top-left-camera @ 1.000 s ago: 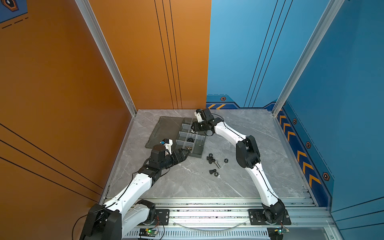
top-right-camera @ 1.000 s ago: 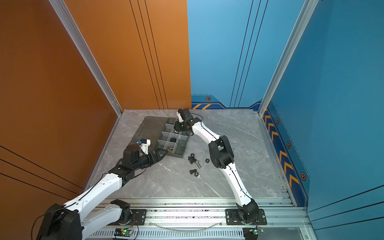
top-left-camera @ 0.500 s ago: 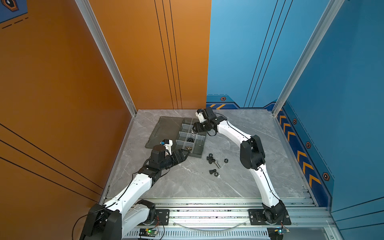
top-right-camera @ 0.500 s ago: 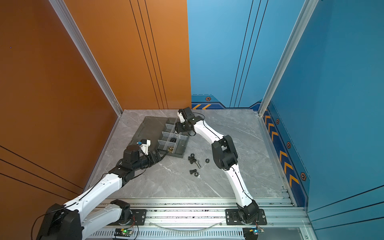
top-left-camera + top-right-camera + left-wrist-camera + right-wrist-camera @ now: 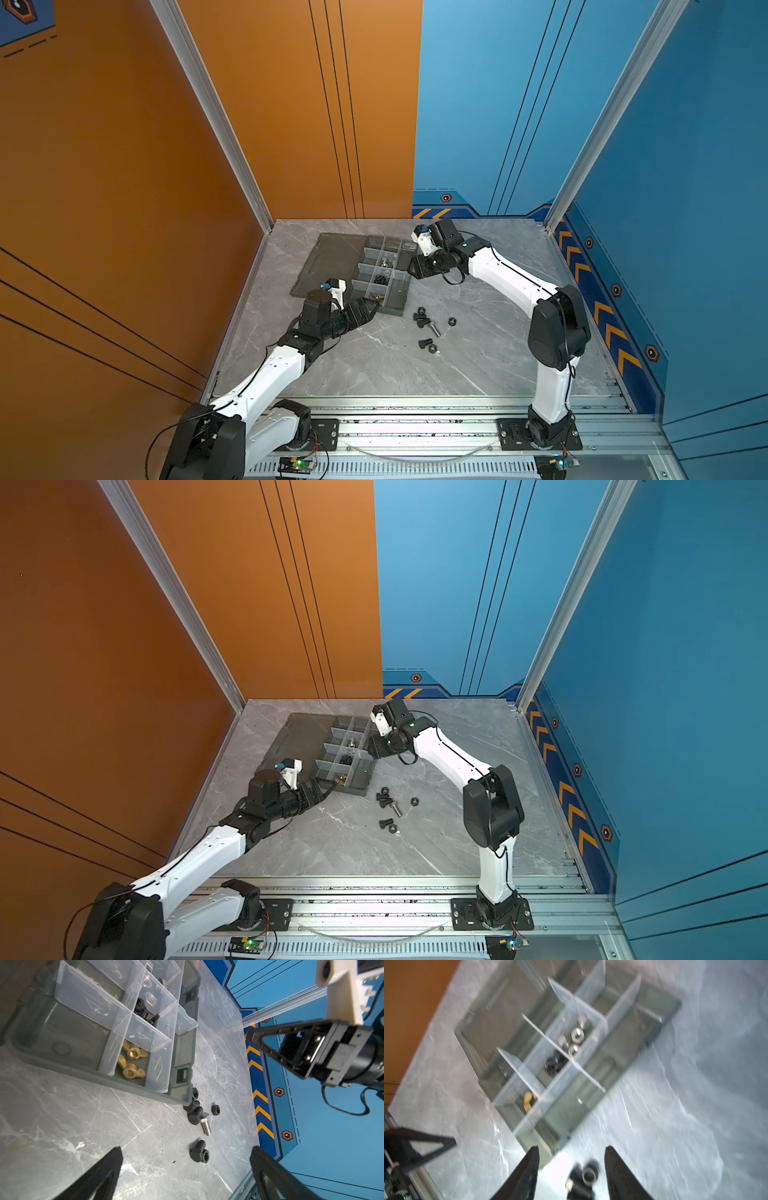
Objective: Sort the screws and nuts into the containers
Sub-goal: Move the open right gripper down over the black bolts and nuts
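Tabletop [image 5: 374,365]; right end effector [image 5: 572,1148] wider than before

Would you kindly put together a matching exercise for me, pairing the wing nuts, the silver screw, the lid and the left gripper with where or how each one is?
Things:
1. wing nuts
2. silver screw
3. lid
4. left gripper

Places or states:
A. jaws wide open
B. loose on the table
C. inside the tray
D. flat beside the tray

Pairs: 1-C, 2-B, 3-D, 4-A
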Motion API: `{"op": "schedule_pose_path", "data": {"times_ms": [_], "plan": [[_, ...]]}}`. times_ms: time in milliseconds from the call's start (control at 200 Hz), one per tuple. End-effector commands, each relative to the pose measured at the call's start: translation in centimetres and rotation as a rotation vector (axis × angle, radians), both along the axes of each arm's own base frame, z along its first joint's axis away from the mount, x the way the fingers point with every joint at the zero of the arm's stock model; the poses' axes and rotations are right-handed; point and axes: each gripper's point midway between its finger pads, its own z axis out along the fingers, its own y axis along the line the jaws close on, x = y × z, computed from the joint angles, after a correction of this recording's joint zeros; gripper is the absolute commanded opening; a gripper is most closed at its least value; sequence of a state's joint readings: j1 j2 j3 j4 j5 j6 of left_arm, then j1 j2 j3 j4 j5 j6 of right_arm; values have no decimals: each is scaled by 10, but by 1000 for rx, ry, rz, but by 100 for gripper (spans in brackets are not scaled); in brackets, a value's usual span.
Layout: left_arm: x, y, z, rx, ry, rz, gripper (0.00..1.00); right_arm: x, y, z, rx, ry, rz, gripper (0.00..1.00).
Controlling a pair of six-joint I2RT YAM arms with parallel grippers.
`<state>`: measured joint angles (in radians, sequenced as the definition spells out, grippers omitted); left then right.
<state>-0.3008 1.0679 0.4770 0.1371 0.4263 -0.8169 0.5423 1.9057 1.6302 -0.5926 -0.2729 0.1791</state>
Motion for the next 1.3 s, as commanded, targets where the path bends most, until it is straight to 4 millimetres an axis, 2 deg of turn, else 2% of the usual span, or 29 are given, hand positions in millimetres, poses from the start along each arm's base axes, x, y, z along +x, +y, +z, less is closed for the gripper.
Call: {"op": "schedule_pose_path", "data": {"times_ms": [0, 230, 431, 596, 836, 991, 1011, 1071, 1297], "plan": [[3, -2, 1, -3, -12, -1, 98, -30, -27, -18, -96, 65, 7, 54], [4, -6, -2, -1, -2, -12, 98, -82, -61, -51, -201, 169, 11, 54], [8, -9, -3, 3, 4, -19, 98, -127, -67, -69, -219, 242, 99, 53], [7, -12, -6, 4, 11, -25, 98, -152, -67, -77, -240, 284, 144, 53], [8, -14, -6, 5, 10, -31, 98, -169, -59, -84, -277, 303, 169, 53], [9, -15, -5, 5, 10, -34, 98, -173, -61, -92, -318, 307, 157, 53], [9, -15, -5, 5, 8, -33, 98, -180, -55, -94, -329, 304, 181, 53], [9, -14, -5, 7, 7, -34, 98, -183, -55, -98, -341, 312, 184, 53], [10, -10, -5, 10, 8, -19, 98, -187, -56, -104, -364, 318, 182, 52]]}}
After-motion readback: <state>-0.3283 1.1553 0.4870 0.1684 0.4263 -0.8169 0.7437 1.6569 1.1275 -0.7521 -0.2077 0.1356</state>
